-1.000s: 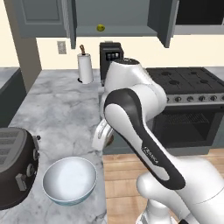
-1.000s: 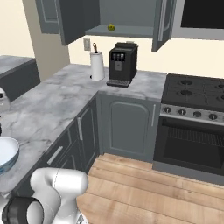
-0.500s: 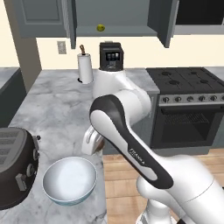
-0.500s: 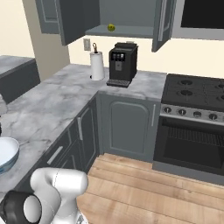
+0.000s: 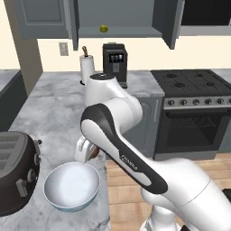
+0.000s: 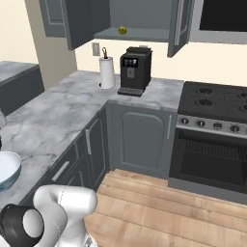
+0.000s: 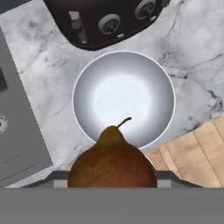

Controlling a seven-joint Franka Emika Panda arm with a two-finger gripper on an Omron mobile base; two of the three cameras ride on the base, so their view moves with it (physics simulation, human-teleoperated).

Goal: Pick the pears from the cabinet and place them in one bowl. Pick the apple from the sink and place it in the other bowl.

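My gripper (image 5: pixel 88 152) hangs just above the near rim of the white and pale blue bowl (image 5: pixel 72 186), shut on the brownish-red pear (image 5: pixel 94 154). In the hand view that pear (image 7: pixel 113 162) hides my fingertips, its stem pointing at the bowl (image 7: pixel 98 94) right below. The bowl's edge (image 6: pixel 6 171) also peeks in at the left of the right base view. The yellow-green pear (image 5: pixel 103 29) lies on the shelf of the open cabinet (image 5: pixel 131 18), also seen as the pear (image 6: pixel 122 30) in the cabinet (image 6: pixel 140 17). The apple and the other bowl are out of view.
A black toaster (image 5: pixel 16 173) stands left of the bowl, close to it (image 7: pixel 105 19). At the back of the counter are a paper towel roll (image 5: pixel 87 67) and a coffee machine (image 5: pixel 115 57). The stove (image 5: pixel 194 88) is to the right. The counter edge drops to wooden floor (image 7: pixel 192 153).
The arm has swung left and the hand has sunk a little, bringing the held pear over the bowl's rim. The pear on the shelf has not moved.
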